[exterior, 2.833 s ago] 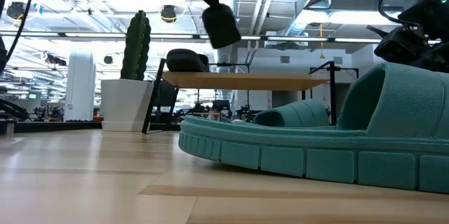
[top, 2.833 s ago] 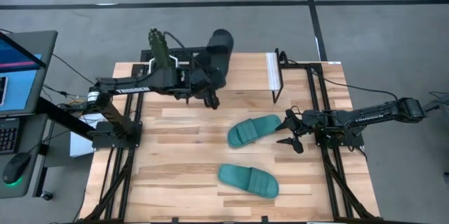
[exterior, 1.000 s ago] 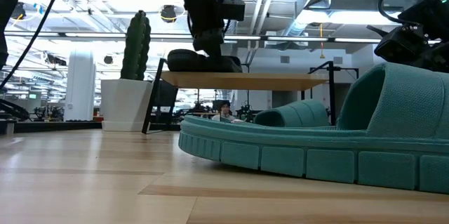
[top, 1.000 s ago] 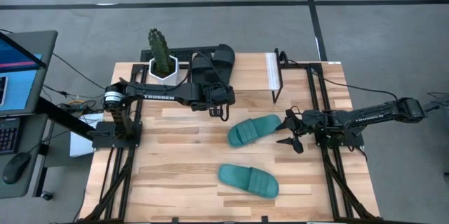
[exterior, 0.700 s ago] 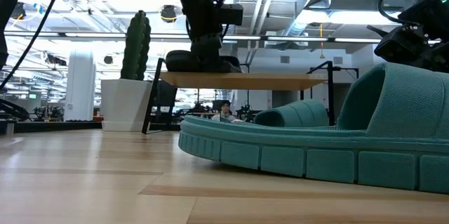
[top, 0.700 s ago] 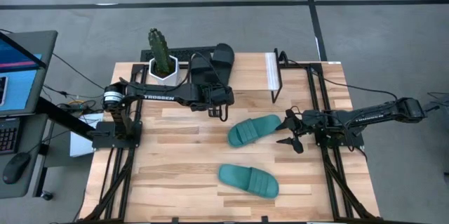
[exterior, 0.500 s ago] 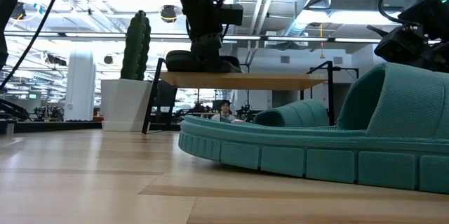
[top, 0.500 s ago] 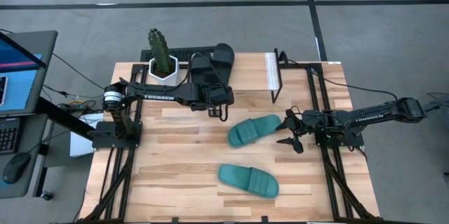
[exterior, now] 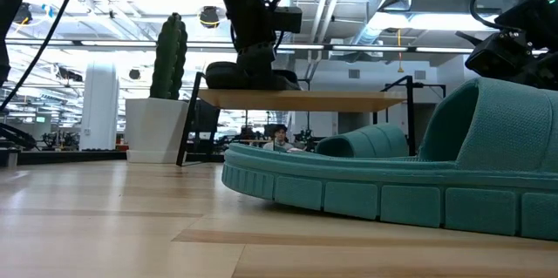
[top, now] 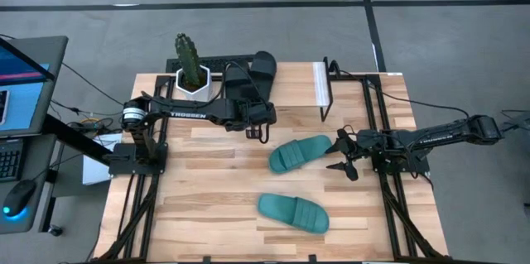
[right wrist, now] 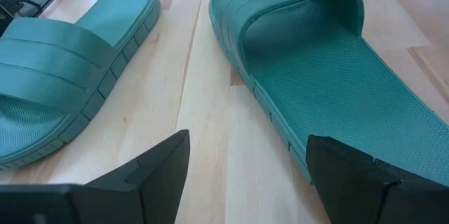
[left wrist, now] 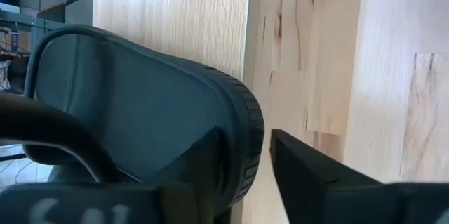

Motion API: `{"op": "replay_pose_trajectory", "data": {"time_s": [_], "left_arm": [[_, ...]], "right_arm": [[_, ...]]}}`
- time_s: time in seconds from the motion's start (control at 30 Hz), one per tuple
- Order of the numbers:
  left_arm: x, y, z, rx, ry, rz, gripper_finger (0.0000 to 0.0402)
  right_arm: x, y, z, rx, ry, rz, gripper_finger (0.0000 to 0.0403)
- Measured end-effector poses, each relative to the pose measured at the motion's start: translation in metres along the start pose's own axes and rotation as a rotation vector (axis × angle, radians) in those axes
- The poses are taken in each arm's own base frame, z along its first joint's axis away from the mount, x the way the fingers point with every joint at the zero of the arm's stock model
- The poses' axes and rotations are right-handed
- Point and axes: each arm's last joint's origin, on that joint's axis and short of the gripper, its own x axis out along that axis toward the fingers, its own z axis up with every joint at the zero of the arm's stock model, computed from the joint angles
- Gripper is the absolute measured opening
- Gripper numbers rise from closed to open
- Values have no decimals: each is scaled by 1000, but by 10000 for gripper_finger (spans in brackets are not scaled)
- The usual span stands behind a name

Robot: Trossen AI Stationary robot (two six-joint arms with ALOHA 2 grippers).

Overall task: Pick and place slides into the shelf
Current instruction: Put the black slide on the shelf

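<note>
Currently, the left end effector (top: 257,128) sits at the front edge of the shelf (top: 291,79), at the heel of a black slide (top: 234,90) that rests flat on the shelf top. Its fingers (left wrist: 309,175) straddle the heel rim, one on each side, with a narrow gap showing on one side; whether the rim is gripped or already let go cannot be told. A second black slide (top: 262,67) lies on the shelf just beside the first (toward the left arm's side). The low view shows a black slide (exterior: 248,76) resting level on the shelf (exterior: 305,99), with the left arm coming down onto it. Two teal slides lie on the tabletop (top: 207,173): one (top: 300,152) near mid-tabletop, the other (top: 292,213) nearer the front edge. The right end effector (top: 344,155) hovers just beside the first teal slide's heel, fingers (right wrist: 158,164) spread wide, grasping nothing. A cactus (top: 188,59) stands beside the shelf.
</note>
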Motion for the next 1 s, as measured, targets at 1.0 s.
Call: {"op": "replay_pose_trajectory", "data": {"time_s": [1.0], "left_arm": [[-8, -13, -2, 54, 23, -24, 222]], "right_arm": [[0, 0, 0, 0, 0, 0, 269]]}}
